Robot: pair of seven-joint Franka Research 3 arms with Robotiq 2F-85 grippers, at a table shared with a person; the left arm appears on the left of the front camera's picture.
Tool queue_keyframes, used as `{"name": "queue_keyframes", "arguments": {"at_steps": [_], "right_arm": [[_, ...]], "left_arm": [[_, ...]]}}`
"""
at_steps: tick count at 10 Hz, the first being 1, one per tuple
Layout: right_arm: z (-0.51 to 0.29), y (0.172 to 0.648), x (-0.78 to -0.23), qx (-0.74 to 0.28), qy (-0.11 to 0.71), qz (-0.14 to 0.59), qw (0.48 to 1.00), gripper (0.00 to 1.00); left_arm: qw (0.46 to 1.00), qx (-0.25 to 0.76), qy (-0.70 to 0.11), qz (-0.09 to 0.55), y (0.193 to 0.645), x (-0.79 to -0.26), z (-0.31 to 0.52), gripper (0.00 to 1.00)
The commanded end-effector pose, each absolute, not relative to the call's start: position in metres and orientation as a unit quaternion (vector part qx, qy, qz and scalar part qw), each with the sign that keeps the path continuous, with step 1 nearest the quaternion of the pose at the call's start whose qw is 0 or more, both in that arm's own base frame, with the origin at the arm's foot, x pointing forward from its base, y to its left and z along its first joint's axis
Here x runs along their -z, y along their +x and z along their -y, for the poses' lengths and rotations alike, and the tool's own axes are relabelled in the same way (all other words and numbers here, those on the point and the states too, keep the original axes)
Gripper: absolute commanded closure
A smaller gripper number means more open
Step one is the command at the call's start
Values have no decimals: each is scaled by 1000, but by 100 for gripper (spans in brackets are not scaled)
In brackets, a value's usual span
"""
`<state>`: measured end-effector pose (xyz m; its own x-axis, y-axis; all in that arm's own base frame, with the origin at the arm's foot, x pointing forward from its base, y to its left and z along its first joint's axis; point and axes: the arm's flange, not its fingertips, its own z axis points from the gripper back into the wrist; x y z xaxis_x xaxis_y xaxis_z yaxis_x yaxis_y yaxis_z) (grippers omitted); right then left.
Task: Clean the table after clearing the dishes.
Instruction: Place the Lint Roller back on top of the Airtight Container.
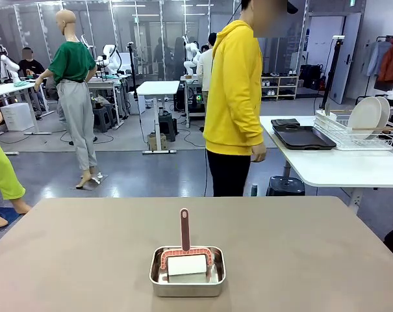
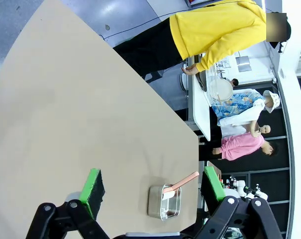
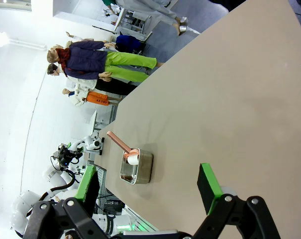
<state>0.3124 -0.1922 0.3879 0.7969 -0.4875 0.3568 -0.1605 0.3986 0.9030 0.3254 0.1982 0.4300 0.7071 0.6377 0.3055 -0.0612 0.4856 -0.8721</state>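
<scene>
Open lab hall with grey floor and glass partitions, seen across a taupe-brown counter (image 1: 86, 247) with rounded corners. Standing just beyond its far edge, a person in a yellow hoodie (image 1: 234, 84) and black trousers, turned toward a white side table (image 1: 332, 166) at picture right. On that side table, stacked dark trays (image 1: 303, 136) beside a wire drying rack (image 1: 358, 133) holding upright round white plates (image 1: 366, 117). Near the counter's near edge, roughly centred, a small rectangular steel pan (image 1: 188, 273) containing a red-framed white roller (image 1: 186, 263), its handle rising out of the pan toward the far side. Left end effector (image 2: 152, 186) spread wide, green pads (image 2: 93, 186) well apart, nothing between them, hovering above the counter with the pan seen between the fingers. Right end effector (image 3: 150, 186) likewise spread wide and empty, above the counter, pan and roller farther off.
</scene>
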Motion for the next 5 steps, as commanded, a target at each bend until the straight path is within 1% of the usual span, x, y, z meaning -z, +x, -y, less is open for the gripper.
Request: {"name": "queue_keyframes", "arguments": {"at_steps": [1, 5], "right_arm": [[191, 311, -392, 111, 543, 296, 778, 0], [191, 311, -392, 111, 543, 296, 778, 0]], "left_arm": [[797, -221, -467, 313, 323, -429, -200, 0], [797, -221, -467, 313, 323, -429, -200, 0]]}}
